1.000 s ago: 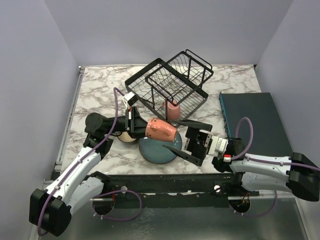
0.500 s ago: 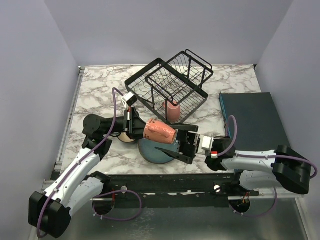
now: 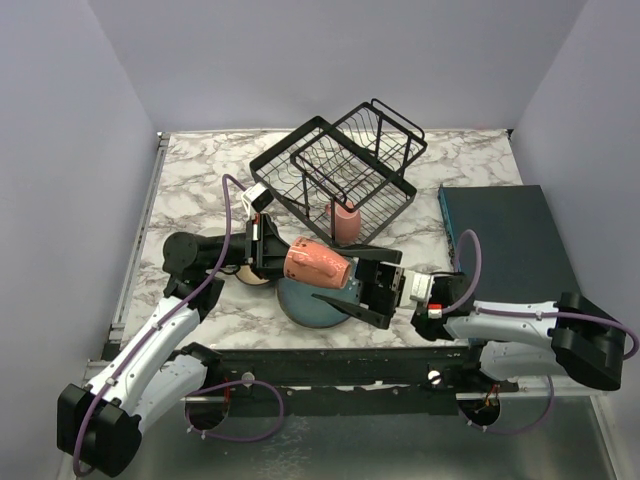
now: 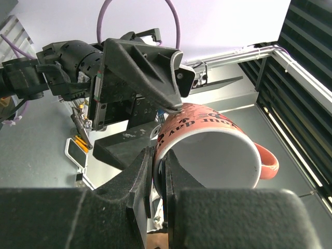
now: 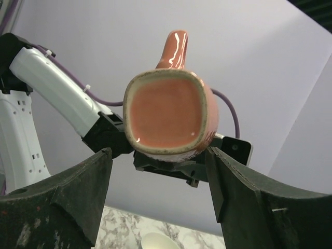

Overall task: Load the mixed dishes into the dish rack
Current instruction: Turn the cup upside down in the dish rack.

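Observation:
A pink mug [image 3: 318,264] hangs on its side in the air above a dark teal plate [image 3: 300,305]. My left gripper [image 3: 288,257] is shut on its rim; in the left wrist view the fingers [image 4: 150,179] pinch the wall of the mug [image 4: 207,150]. My right gripper [image 3: 336,280] stands open with one jaw on each side of the mug's base [image 5: 166,111], a gap showing on the left side. A second pink mug [image 3: 345,222] stands in the lower tray of the black wire dish rack [image 3: 340,165].
A dark teal flat slab [image 3: 510,240] lies on the right of the marble table. A small white bowl [image 3: 252,276] sits under the left wrist, and the bowl [image 5: 155,241] also shows low in the right wrist view. Grey walls close in the table.
My right gripper has moved left up to the mug, so its jaws now flank the base. The left gripper and mug shifted slightly left.

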`<control>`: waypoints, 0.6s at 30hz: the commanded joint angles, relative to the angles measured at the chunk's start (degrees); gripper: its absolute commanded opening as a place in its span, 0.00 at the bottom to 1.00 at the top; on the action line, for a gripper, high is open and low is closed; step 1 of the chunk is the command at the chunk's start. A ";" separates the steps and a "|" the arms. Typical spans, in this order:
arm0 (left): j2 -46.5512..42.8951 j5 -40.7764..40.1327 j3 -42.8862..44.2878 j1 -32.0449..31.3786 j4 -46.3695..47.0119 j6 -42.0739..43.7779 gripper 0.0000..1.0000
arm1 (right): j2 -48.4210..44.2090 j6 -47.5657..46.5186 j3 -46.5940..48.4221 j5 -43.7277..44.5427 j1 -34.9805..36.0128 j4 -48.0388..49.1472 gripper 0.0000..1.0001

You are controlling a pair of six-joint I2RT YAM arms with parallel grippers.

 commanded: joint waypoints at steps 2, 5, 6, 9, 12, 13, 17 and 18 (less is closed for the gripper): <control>-1.14 -1.76 0.59 -0.35 5.13 -2.09 0.00 | -1.67 -1.77 3.20 -2.14 0.26 16.22 0.77; -1.31 -1.99 0.40 -0.47 5.69 -2.44 0.00 | -1.54 -1.68 3.95 -2.99 0.29 16.26 0.77; -1.32 -2.01 0.36 -0.44 5.81 -2.53 0.00 | -1.36 -1.59 4.15 -3.12 0.30 16.27 0.77; -1.21 -1.97 0.32 -0.44 6.14 -2.72 0.00 | -0.85 -1.24 4.91 -3.92 0.29 16.24 0.76; -1.12 -2.01 0.24 -0.53 6.50 -2.90 0.00 | -0.48 -0.94 5.55 -4.61 0.29 16.22 0.74; -1.16 -2.05 0.24 -0.53 6.52 -2.97 0.00 | -0.46 -0.92 5.74 -4.79 0.29 16.23 0.74; -1.15 -1.96 0.15 -0.54 6.69 -3.10 0.00 | -0.54 -0.76 6.30 -5.29 0.26 16.22 0.73; -1.14 -1.97 0.15 -0.58 6.76 -3.07 0.00 | -0.45 -0.75 6.35 -5.36 0.30 16.22 0.73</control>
